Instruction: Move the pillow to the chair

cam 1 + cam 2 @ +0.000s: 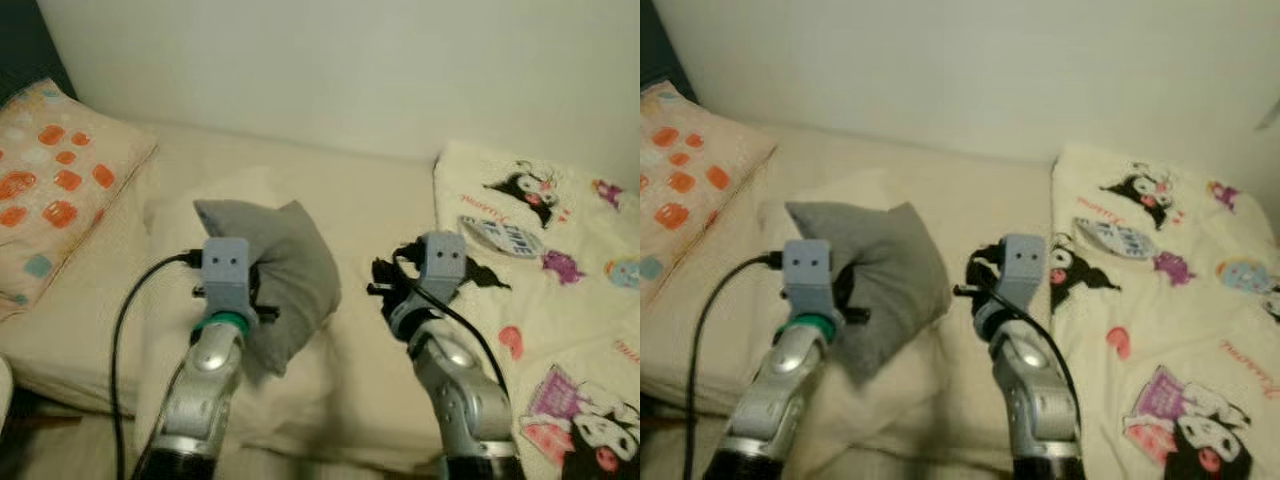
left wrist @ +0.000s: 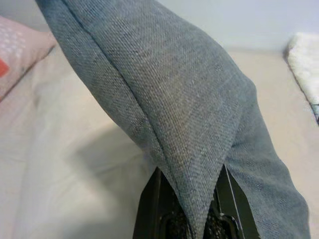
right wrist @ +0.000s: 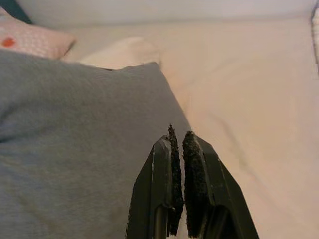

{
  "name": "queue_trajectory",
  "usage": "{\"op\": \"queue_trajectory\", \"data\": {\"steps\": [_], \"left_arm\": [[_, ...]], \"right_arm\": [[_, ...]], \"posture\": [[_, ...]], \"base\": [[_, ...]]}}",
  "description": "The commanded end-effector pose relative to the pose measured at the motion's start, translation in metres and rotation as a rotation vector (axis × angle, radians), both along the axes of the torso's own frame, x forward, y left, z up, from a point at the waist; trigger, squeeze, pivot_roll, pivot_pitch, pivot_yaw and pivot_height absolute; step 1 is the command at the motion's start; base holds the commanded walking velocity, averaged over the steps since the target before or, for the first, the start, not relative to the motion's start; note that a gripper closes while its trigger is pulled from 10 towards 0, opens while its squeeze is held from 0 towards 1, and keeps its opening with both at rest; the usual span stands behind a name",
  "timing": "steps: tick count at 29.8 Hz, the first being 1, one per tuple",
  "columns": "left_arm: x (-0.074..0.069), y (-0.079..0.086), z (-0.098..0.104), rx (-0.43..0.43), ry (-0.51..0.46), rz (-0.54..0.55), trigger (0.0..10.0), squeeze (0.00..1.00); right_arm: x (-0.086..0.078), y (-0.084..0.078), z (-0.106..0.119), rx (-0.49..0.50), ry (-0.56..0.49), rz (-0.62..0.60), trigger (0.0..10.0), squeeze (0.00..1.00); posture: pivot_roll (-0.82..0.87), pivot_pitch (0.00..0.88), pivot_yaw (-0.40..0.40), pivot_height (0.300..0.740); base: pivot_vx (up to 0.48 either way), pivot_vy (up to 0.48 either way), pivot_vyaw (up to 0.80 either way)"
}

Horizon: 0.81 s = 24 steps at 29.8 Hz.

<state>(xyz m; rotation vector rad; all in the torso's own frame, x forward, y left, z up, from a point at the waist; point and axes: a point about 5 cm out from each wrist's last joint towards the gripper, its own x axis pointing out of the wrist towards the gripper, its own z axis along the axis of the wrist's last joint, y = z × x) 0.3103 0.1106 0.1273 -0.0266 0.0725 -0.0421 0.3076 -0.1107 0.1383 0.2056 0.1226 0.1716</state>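
The left claw (image 2: pixel 192 199) is mostly hidden behind its own wrist block in the head views, but its wrist view shows both black fingers (image 2: pixel 149 204) pinching the middle of one side of the grey pillow (image 1: pixel 285 275). The pillow hangs lifted over the cream bed (image 1: pixel 370 210) (its bottom edge is hard to make out). The left arm reaches forward. The right claw (image 3: pixel 180 164) is pressed together with nothing in it, just beside the pillow's edge. A spotted pillow (image 1: pixel 55 175) is cut off at the left, and a cartoon blanket (image 1: pixel 560 270) lies at the right.
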Motion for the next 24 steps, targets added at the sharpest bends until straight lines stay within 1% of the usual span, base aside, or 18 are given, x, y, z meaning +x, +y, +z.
{"op": "queue_trajectory", "data": {"steps": [1,3,4,5,6,7,8,9,11,12,13,15,17,18,20,21,23,24], "left_arm": [[-0.003,-0.005,0.017,-0.074,-0.103,-0.049,10.0,0.0],[-0.004,-0.005,0.019,-0.092,-0.12,-0.057,10.0,0.0],[-0.004,-0.011,0.04,-0.204,-0.21,-0.106,10.0,0.0],[-0.002,-0.014,0.063,-0.298,-0.309,-0.147,10.0,0.0],[-0.002,-0.015,0.079,-0.36,-0.379,-0.176,10.0,0.0],[-0.002,-0.015,0.079,-0.36,-0.379,-0.176,10.0,0.0],[-0.001,-0.014,0.093,-0.359,-0.444,-0.191,10.0,0.0],[-0.001,-0.014,0.093,-0.359,-0.444,-0.191,10.0,0.0],[0.0,-0.007,0.106,-0.344,-0.504,-0.168,10.0,0.0],[0.0,-0.004,0.111,-0.35,-0.52,-0.16,10.0,0.0],[0.001,-0.003,0.115,-0.353,-0.534,-0.166,10.0,0.0],[0.001,-0.002,0.121,-0.353,-0.555,-0.189,10.0,0.0],[0.0,-0.002,0.123,-0.354,-0.564,-0.2,10.0,0.0],[-0.001,0.0,0.126,-0.36,-0.572,-0.209,10.0,0.0],[-0.001,0.002,0.127,-0.365,-0.577,-0.216,10.0,0.0],[-0.001,0.003,0.127,-0.362,-0.573,-0.228,10.0,0.0],[-0.001,0.003,0.127,-0.357,-0.567,-0.237,10.0,0.0],[0.0,0.004,0.123,-0.337,-0.549,-0.23,10.0,0.0]], "right_arm": [[-0.004,0.001,-0.005,-0.029,0.004,-0.007,10.0,0.0],[-0.004,0.001,-0.005,-0.034,0.004,-0.009,10.0,0.0],[-0.003,-0.001,-0.003,-0.036,-0.003,-0.015,10.0,0.0],[0.001,-0.003,-0.002,-0.031,-0.011,-0.027,10.0,0.0],[0.004,-0.005,-0.001,-0.027,-0.015,-0.036,10.0,0.0],[0.004,-0.005,-0.001,-0.027,-0.015,-0.036,10.0,0.0],[0.005,-0.006,0.0,-0.025,-0.019,-0.04,10.0,0.0],[0.005,-0.006,0.0,-0.025,-0.019,-0.04,10.0,0.0],[0.003,-0.006,0.001,-0.023,-0.023,-0.035,10.0,0.0],[0.002,-0.006,0.002,-0.024,-0.025,-0.031,10.0,0.0],[0.003,-0.006,0.002,-0.026,-0.026,-0.031,10.0,0.0],[0.004,-0.007,0.002,-0.03,-0.027,-0.039,10.0,0.0],[0.004,-0.008,0.001,-0.032,-0.028,-0.044,10.0,0.0],[0.004,-0.008,0.001,-0.03,-0.026,-0.05,10.0,0.0],[0.003,-0.008,0.0,-0.028,-0.024,-0.052,10.0,0.0],[0.003,-0.008,-0.001,-0.028,-0.023,-0.052,10.0,0.0],[0.003,-0.008,-0.001,-0.027,-0.024,-0.052,10.0,0.0],[0.003,-0.007,-0.001,-0.026,-0.03,-0.051,10.0,0.0]], "posture": [[-0.01,0.025,0.011,0.74],[-0.01,0.025,0.011,0.74],[-0.01,0.029,0.012,0.74],[-0.01,0.075,0.006,0.74],[-0.01,0.075,0.006,0.74],[-0.01,0.075,0.006,0.74],[-0.01,0.072,0.005,0.74],[-0.01,0.072,0.005,0.74],[-0.01,0.019,0.011,0.74],[-0.01,0.019,0.011,0.74],[-0.01,0.048,0.009,0.74],[-0.01,0.061,0.006,0.74],[-0.01,0.061,0.006,0.74],[-0.01,0.037,0.008,0.74],[-0.01,0.032,0.008,0.74],[-0.01,0.046,0.007,0.74],[-0.01,0.049,0.007,0.74],[-0.01,0.048,0.008,0.74]], "base": [[0.0,0.0,0.0],[0.0,0.0,0.0],[0.0,0.0,0.0],[0.0,0.0,0.0],[0.0,0.0,0.0],[0.0,0.0,0.0],[0.0,0.0,0.0],[0.0,0.0,0.0],[0.0,0.0,0.0],[0.0,0.0,0.0],[0.0,0.0,0.0],[0.0,0.0,0.0],[0.0,0.0,0.0],[0.0,0.0,0.0],[0.0,0.0,0.0],[0.0,0.0,0.0],[0.0,0.0,0.0],[0.0,0.0,0.0]]}}
